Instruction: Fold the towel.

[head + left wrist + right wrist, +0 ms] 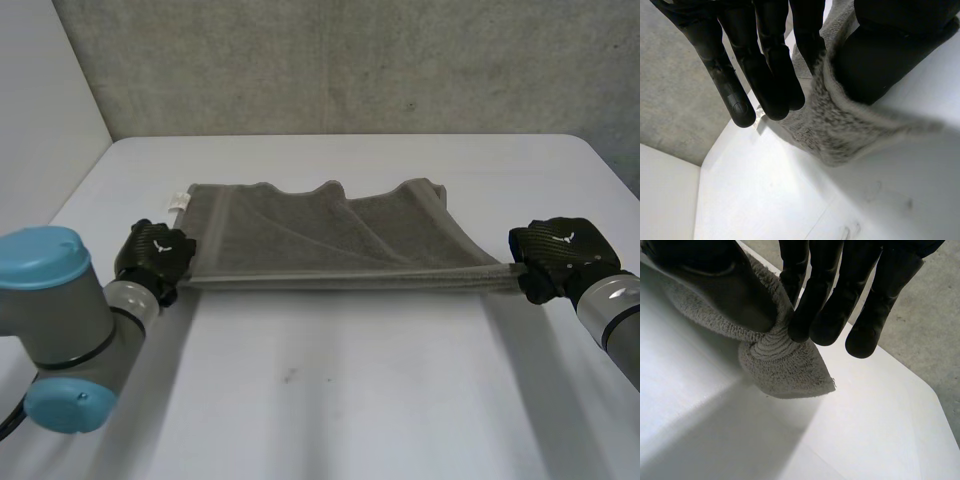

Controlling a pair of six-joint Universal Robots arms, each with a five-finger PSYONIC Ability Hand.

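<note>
A grey towel hangs stretched between my two hands above the white table, its far edge resting on the table. My left hand pinches the towel's near left corner between thumb and fingers. At the other end, my right hand pinches the near right corner between its thumb and fingers. The near edge runs taut from hand to hand. A small white label sits at the towel's far left corner.
A grey wall stands behind the table's far edge. Bare tabletop lies in front of the towel and to both sides. The left arm's grey joint with its light-blue cap stands at the near left.
</note>
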